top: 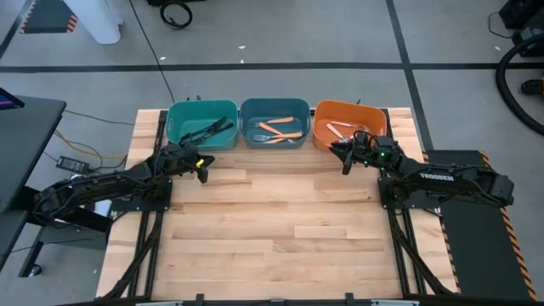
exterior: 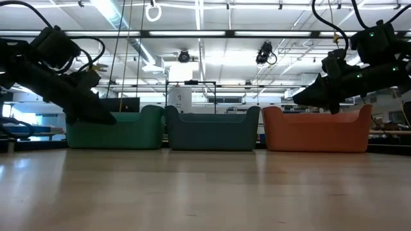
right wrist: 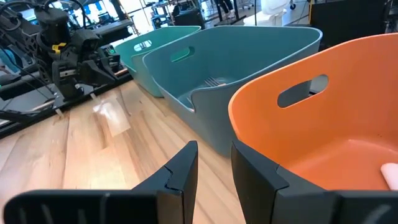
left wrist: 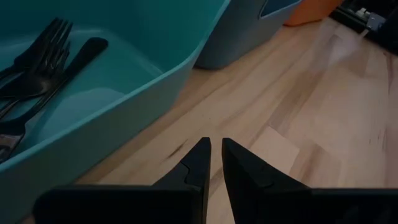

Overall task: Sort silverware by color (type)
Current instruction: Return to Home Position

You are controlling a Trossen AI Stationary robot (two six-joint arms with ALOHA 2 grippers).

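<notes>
Three bins stand in a row at the table's far edge. The teal bin (top: 201,124) holds black forks (left wrist: 37,56). The blue bin (top: 274,124) holds orange-handled utensils (top: 276,129). The orange bin (top: 348,126) holds pale utensils (top: 340,129). My left gripper (left wrist: 216,146) hovers over bare wood just in front of the teal bin's near right corner, fingertips almost together with nothing between them. My right gripper (right wrist: 214,152) hangs at the orange bin's near left corner, open and empty.
Bare wooden tabletop (top: 272,229) stretches from the bins to the near edge. Both arms stay close to the bins, the left arm (exterior: 64,83) by the teal one and the right arm (exterior: 353,70) by the orange one. Metal rails run along both table sides.
</notes>
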